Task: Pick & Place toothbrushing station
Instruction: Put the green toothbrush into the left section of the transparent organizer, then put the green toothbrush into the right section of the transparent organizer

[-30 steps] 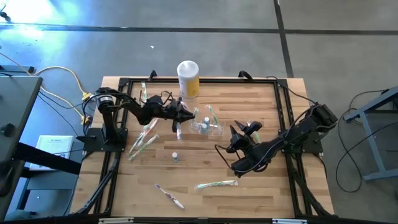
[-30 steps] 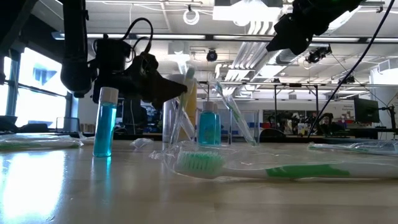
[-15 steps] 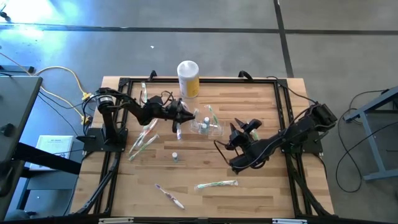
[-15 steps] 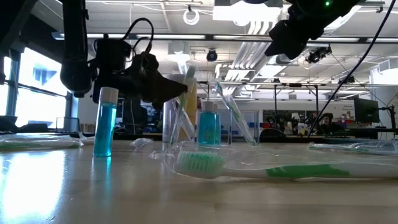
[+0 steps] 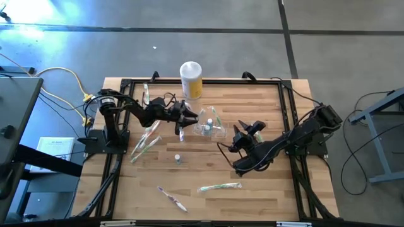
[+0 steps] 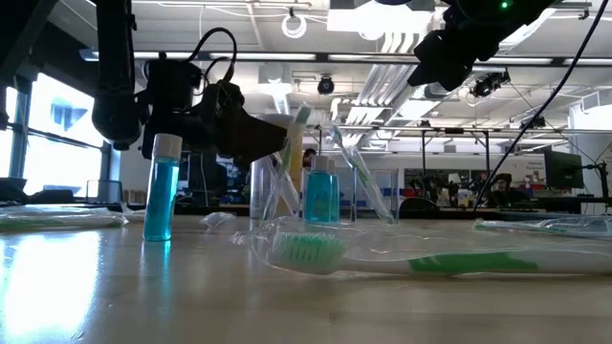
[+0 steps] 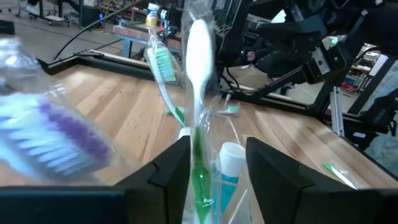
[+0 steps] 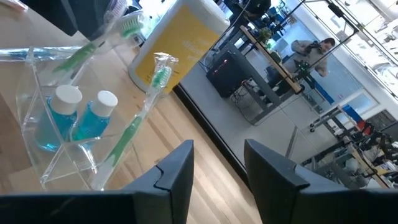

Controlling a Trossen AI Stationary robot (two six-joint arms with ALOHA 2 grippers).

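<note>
At the middle of the wooden table (image 5: 265, 189), just beside the small clear plastic holder (image 5: 213, 129), my left claw (image 5: 192, 117) hangs with its fingers parted. A green toothbrush in a clear wrapper (image 7: 198, 74) stands upright in the gap, close to one finger. I cannot tell whether that finger touches it. The brush's lower end is cut off at the edge of my left wrist view. A purple-bristled brush (image 7: 56, 134) close to that lens is only a blur. From above, the holder's clear walls are hard to pick out against the wood.

My right claw (image 5: 243, 133) hovers near the holder's other side, half spread and gripping nothing. From its wrist I see two small blue bottles with white caps (image 8: 62, 118) in the holder, green brushes leaning out, and the yellow white-topped canister (image 8: 174, 43) behind. Another wrapped green toothbrush (image 5: 219, 186) lies well apart, towards the table's near edge.
</note>
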